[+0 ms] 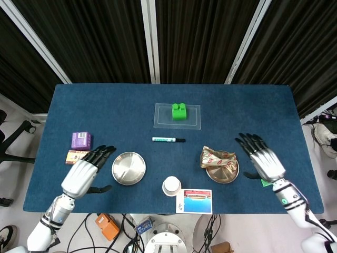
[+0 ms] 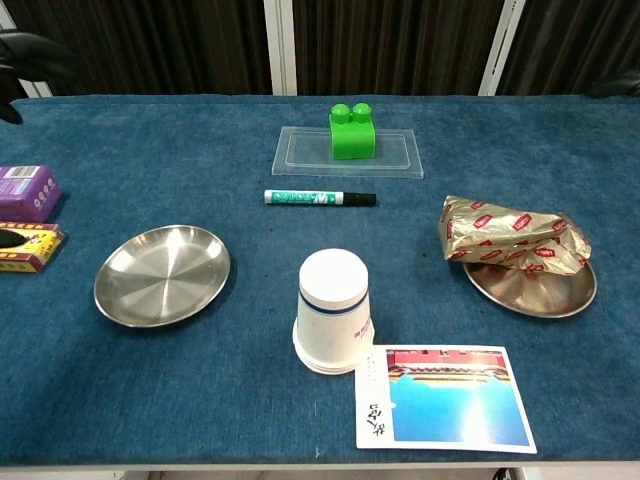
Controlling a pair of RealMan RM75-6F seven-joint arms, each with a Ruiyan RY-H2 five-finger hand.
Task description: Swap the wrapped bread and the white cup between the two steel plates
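Note:
The wrapped bread (image 1: 217, 158) (image 2: 510, 236), in a gold and red wrapper, lies on the right steel plate (image 1: 225, 172) (image 2: 530, 290), overhanging its far left rim. An upside-down white cup (image 1: 171, 185) (image 2: 333, 311) stands on the blue cloth between the plates. The left steel plate (image 1: 128, 168) (image 2: 162, 273) holds nothing. My right hand (image 1: 262, 161) hovers to the right of the bread with fingers spread and nothing in it. Beside the left plate, my left hand (image 1: 84, 175) is open too; the chest view catches only a dark tip of it (image 2: 25, 55) at the top left.
A green marker (image 1: 168, 139) (image 2: 318, 198) lies mid-table. A green block (image 1: 179, 111) (image 2: 351, 131) sits on a clear tray (image 1: 192, 120). A picture card (image 1: 194, 201) (image 2: 444, 396) lies near the front edge. Purple (image 1: 80, 139) and yellow boxes (image 2: 25, 246) lie at the left.

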